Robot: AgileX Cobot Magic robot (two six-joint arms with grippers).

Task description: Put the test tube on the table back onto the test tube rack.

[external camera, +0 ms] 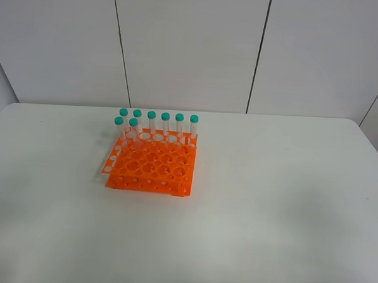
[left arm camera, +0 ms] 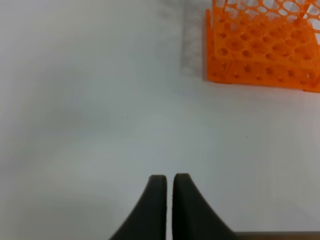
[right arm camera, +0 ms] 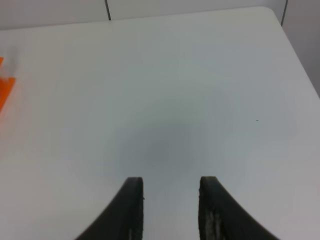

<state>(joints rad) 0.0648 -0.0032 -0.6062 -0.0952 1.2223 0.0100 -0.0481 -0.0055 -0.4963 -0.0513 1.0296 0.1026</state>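
Orange rack on the white tabletop, left of the middle and nearer the far edge than the near one. Two tiers, a grid of round holes on top, smaller holes along the near side wall. Stands flat and square to the tabletop's edges, well apart from every corner.

Clear tubes with teal caps, all upright in the rack. Fills the rack's far row from end to end, with two more in the next row, at the left end. Leaves the nearer rows of holes unfilled. Cannot tell which of these tubes is the one named in the task, since all look alike; every tube in view stands in the rack.

Left pincer above bare tabletop, its two dark fingers pressed together with only a thin slit between them, pinching nothing. Shows, in its own wrist view, a corner and side wall of the rack ahead, well apart from the fingertips.

Right pincer partly spread, with bare tabletop visible through the gap and nothing between the fingers. Hangs over the tabletop's right part, towards the near edge. Catches only an orange sliver of the rack at the border of its wrist view, far from the fingers.

Grey panelled wall behind the far edge.
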